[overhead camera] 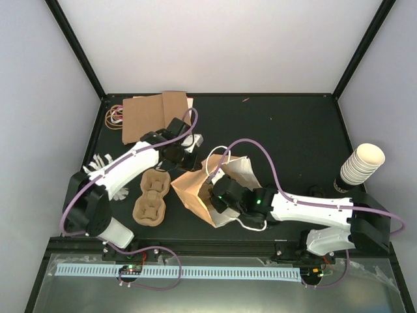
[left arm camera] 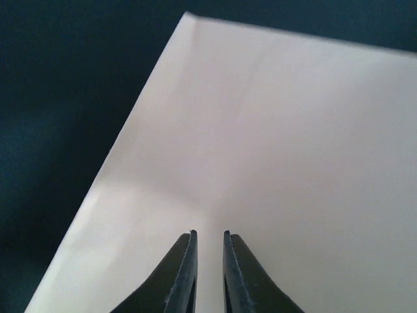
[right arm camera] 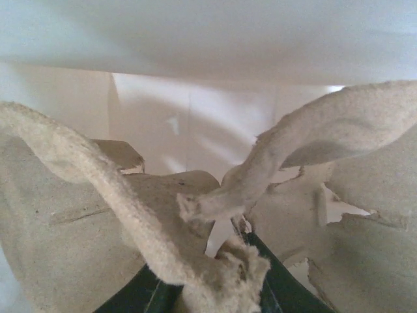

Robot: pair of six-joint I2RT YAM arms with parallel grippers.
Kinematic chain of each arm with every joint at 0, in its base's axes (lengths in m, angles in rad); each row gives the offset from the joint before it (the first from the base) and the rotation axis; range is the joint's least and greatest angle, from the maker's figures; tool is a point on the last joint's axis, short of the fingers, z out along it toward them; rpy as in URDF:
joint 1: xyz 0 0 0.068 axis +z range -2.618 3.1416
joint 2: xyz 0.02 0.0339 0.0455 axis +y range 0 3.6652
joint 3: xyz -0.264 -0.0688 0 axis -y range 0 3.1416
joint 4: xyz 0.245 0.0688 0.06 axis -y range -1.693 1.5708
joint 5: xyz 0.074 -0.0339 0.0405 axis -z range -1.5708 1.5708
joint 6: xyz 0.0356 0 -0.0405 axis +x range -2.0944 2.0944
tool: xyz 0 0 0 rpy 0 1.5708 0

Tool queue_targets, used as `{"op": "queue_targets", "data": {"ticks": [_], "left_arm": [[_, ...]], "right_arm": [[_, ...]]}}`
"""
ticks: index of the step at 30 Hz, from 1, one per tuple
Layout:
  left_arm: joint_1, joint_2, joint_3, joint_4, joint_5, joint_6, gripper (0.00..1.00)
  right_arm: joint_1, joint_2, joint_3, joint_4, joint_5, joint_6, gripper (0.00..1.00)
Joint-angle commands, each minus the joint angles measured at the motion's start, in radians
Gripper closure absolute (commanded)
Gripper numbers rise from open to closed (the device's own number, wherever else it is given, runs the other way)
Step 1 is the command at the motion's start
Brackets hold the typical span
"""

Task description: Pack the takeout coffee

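The takeout coffee shows only as dim dark shapes (overhead camera: 329, 188) against the black table, beside the cream cup stack at the right. A brown paper bag (overhead camera: 195, 186) lies on its side mid-table. My right gripper (overhead camera: 215, 194) reaches into its mouth. In the right wrist view that gripper (right arm camera: 228, 261) is shut on the torn, fibrous edge of a moulded-pulp tray (right arm camera: 78, 215), with the bag's pale inner wall (right arm camera: 195, 124) behind. My left gripper (overhead camera: 186, 151) hovers at the bag's left side. Its jaws (left arm camera: 208, 233) stand a narrow gap apart, holding nothing.
A second pulp cup tray (overhead camera: 151, 195) lies left of the bag. Flat brown paper (overhead camera: 156, 112) and rubber bands (overhead camera: 115, 116) sit at the back left. A stack of cream paper cups (overhead camera: 362, 163) leans at the right edge. White items (overhead camera: 104, 164) lie by the left arm.
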Motion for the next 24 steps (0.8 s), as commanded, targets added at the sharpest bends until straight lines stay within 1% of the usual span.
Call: {"op": "queue_targets", "data": {"ticks": [1,4,8,10,14,15,17,18,19,21,22,24], "left_arm": [[-0.009,-0.123,0.077,-0.029,-0.023,-0.007,0.81],[-0.015,-0.209,0.082,-0.029,-0.034,-0.006,0.67],[-0.030,-0.346,0.059,-0.021,-0.033,0.012,0.56],[-0.039,-0.407,0.041,-0.015,-0.030,0.025,0.53],[-0.067,-0.530,-0.003,0.029,0.008,0.041,0.53],[-0.073,-0.555,-0.011,0.043,0.024,0.043,0.56],[-0.091,-0.597,-0.026,0.077,0.061,0.048,0.69],[-0.106,-0.613,-0.035,0.093,0.073,0.050,0.73],[-0.124,-0.627,-0.041,0.108,0.073,0.053,0.74],[-0.176,-0.639,-0.034,0.115,0.046,0.065,0.73],[-0.204,-0.637,-0.019,0.096,0.020,0.076,0.71],[-0.276,-0.629,0.007,0.067,-0.049,0.095,0.62]], "right_arm": [[-0.001,-0.038,0.033,-0.111,0.036,0.035,0.75],[-0.001,-0.031,0.062,-0.155,0.038,0.041,0.75],[-0.002,0.000,0.105,-0.196,0.021,0.042,0.75],[-0.002,0.005,0.110,-0.193,0.011,0.040,0.75],[-0.002,0.010,0.117,-0.185,-0.004,0.036,0.75],[-0.002,0.011,0.120,-0.187,-0.006,0.034,0.75],[-0.002,0.015,0.126,-0.193,-0.007,0.032,0.75],[-0.002,0.017,0.129,-0.195,-0.009,0.032,0.75],[-0.002,0.020,0.131,-0.197,-0.011,0.031,0.75],[-0.003,0.023,0.134,-0.199,-0.013,0.031,0.75],[-0.003,0.026,0.135,-0.200,-0.014,0.031,0.75],[-0.002,0.029,0.138,-0.202,-0.018,0.031,0.75]]}}
